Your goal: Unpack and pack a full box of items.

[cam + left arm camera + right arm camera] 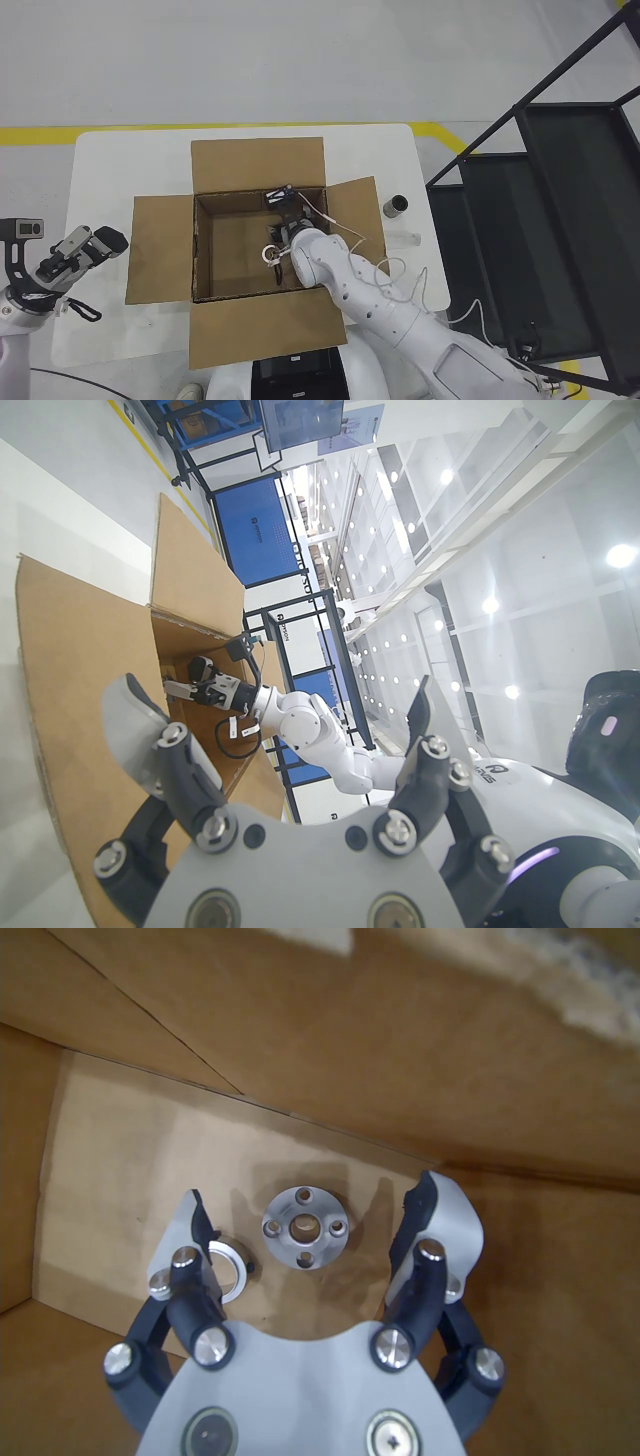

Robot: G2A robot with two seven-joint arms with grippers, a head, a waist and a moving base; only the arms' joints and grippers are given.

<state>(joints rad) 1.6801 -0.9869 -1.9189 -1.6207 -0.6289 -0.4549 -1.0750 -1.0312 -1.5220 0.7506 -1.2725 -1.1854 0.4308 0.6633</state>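
An open cardboard box (160,250) sits mid-table with all flaps spread. My right gripper (310,1198) hangs open inside it, just above the box floor (125,1168). Between its fingers lies a round metal flange (305,1228) with a centre bore and several small holes. A metal ring (231,1273) (272,255) rests beside it, partly hidden behind one finger (200,1223). From above the right gripper shows inside the box; the left wrist view shows the right gripper (175,690) there too. My left gripper (275,710) is open and holds nothing, over the table's left part.
A dark metal cylinder (397,206) and a clear tube (404,238) lie on the white table (120,160), right of the box. A black metal rack (560,200) stands at the right. Yellow floor tape (40,132) runs behind the table.
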